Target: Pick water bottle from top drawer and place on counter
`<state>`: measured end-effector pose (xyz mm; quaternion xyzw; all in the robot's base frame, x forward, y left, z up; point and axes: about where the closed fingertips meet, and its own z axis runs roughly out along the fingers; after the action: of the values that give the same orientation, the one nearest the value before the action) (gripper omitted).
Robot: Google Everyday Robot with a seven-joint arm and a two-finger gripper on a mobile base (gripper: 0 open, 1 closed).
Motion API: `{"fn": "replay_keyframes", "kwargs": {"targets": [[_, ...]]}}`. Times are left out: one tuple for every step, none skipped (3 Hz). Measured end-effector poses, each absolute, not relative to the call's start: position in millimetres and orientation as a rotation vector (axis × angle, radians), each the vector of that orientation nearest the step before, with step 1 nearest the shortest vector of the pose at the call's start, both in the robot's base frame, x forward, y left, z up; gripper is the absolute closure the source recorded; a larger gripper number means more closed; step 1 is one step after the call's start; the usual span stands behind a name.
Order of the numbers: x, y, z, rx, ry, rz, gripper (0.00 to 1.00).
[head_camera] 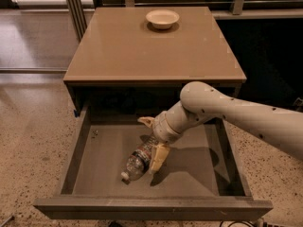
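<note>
The big pale arm (236, 110) reaches in from the right and bends down. Its gripper (152, 140) hangs low inside the top drawer (142, 208), with its two yellow fingers (159, 157) spread apart.

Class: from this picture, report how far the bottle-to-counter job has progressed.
Done: top drawer stands open. In hand: open gripper sits over the water bottle, which lies on the drawer floor. Left: close, lift, set it on the counter, where a bowl sits.
</note>
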<state>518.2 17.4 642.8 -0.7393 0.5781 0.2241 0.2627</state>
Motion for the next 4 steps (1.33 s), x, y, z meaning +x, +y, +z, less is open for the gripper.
{"fn": "replay_keyframes", "kwargs": {"targets": [[518,17,643,-2.000,1.564,0.606,0.00],[520,24,623,-1.994,1.548,0.641,0.00],[524,30,591,-1.987,1.535,0.727,0.15],[524,31,595,-1.986,1.536,0.731,0.46]]}}
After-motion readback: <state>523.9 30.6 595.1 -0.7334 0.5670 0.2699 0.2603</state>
